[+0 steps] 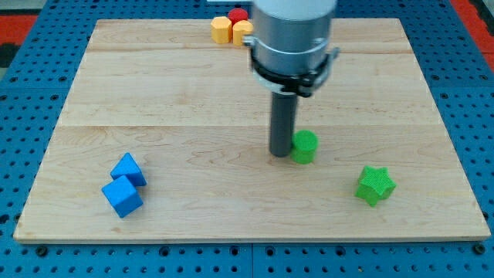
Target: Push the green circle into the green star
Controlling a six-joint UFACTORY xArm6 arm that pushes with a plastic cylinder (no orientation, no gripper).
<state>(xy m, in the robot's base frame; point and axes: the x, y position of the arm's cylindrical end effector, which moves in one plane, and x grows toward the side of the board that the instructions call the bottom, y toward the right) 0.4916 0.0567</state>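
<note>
One green circle (305, 146) sits on the wooden board (177, 93), a little to the view's right of the board's middle. My tip (281, 154) stands just at the circle's left side, touching it or all but touching it; the dark rod rises straight from there into the grey arm housing (293, 35) at the view's top. The rod ends plainly, with nothing on it to open or close, and it holds nothing.

One green star (375, 184) lies to the view's right of the circle and nearer the view's bottom, apart from it, with bare wood between the two. The tip, the circle and the star lie roughly along one slanting line, from upper left to lower right.

Two blue blocks sit near the board's lower left corner, touching each other: one blue triangle (128, 169) above, and a blue cube (122, 197) just below it.

At the board's top edge, partly hidden behind the arm housing, is a tight cluster: a yellow block (222, 29), a second yellow block (241, 31) beside it, and one red block (237, 15) behind them. Their shapes are hard to tell.

The board rests on a blue perforated surface (31, 100).
</note>
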